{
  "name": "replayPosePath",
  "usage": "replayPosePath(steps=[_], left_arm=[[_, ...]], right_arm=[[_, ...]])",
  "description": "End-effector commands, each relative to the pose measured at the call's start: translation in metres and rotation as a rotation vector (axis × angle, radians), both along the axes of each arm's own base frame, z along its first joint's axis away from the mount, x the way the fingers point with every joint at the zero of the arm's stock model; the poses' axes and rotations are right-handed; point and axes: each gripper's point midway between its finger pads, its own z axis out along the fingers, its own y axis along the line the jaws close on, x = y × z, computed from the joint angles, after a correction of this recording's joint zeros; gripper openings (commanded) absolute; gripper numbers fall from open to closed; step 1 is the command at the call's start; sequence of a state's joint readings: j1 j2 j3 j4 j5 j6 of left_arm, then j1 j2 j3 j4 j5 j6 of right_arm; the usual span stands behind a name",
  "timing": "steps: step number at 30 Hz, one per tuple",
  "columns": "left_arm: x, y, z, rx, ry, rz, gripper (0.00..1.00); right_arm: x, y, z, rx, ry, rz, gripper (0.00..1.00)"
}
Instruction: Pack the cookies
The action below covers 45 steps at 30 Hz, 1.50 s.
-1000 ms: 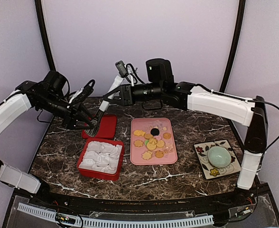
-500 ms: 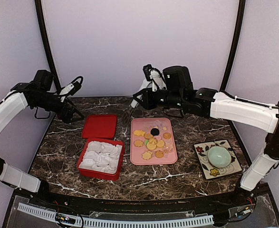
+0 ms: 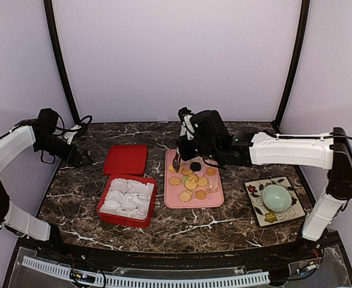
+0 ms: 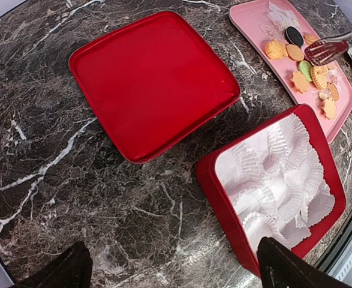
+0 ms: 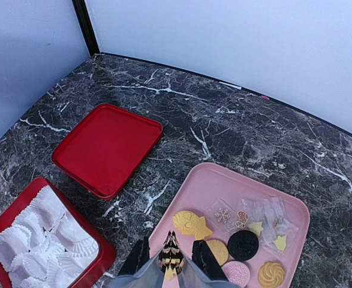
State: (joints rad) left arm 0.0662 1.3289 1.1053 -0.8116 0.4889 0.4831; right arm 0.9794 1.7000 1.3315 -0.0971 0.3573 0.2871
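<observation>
**Work surface and enclosure.** A dark marble table fills the lower half of the top view. A pale lilac backdrop closes it in on three sides, with black posts rising at the upper left and upper right.

**Items on the table.**
- A pink tray lies at the centre of the frame.
- A red box sits left of centre. It is lined with white paper cups.
- A red lid lies flat just above the box.
- A patterned plate at the lower right carries a pale green bowl.

**Task items.** The cookies all lie on the pink tray, clustered in its middle. One of them is a black round near the top of the tray.

**Right gripper.** The right gripper hangs over the tray's upper left corner. Its fingers are drawn in and pinch a pair of tongs. The toothed tips of the tongs point down at the tray, beside the black round. The views do not show whether the tips touch a cookie.

**Left gripper.** The left gripper hovers at the left edge of the frame, well apart from the lid. Its fingers are spread fully wide, with nothing between them and nothing in contact.
</observation>
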Motion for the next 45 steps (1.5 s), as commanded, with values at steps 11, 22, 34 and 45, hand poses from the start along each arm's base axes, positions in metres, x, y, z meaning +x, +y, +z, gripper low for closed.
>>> replayPosePath(steps=[11,22,34,45], left_arm=[[-0.010,-0.006,-0.002,-0.059,0.021,-0.031,0.99],[-0.006,-0.005,0.006,-0.052,0.004,-0.030,0.99],[-0.006,-0.004,0.010,-0.047,-0.009,-0.030,0.99],[-0.008,-0.008,0.013,-0.064,-0.015,-0.043,0.99]], right_arm=[[-0.019,0.029,-0.002,0.052,-0.054,0.028,0.29],[-0.019,0.024,-0.021,0.024,-0.039,0.005,0.36],[-0.016,0.027,-0.033,-0.005,-0.033,0.003,0.40],[-0.012,0.030,-0.042,-0.039,-0.037,0.002,0.41]])
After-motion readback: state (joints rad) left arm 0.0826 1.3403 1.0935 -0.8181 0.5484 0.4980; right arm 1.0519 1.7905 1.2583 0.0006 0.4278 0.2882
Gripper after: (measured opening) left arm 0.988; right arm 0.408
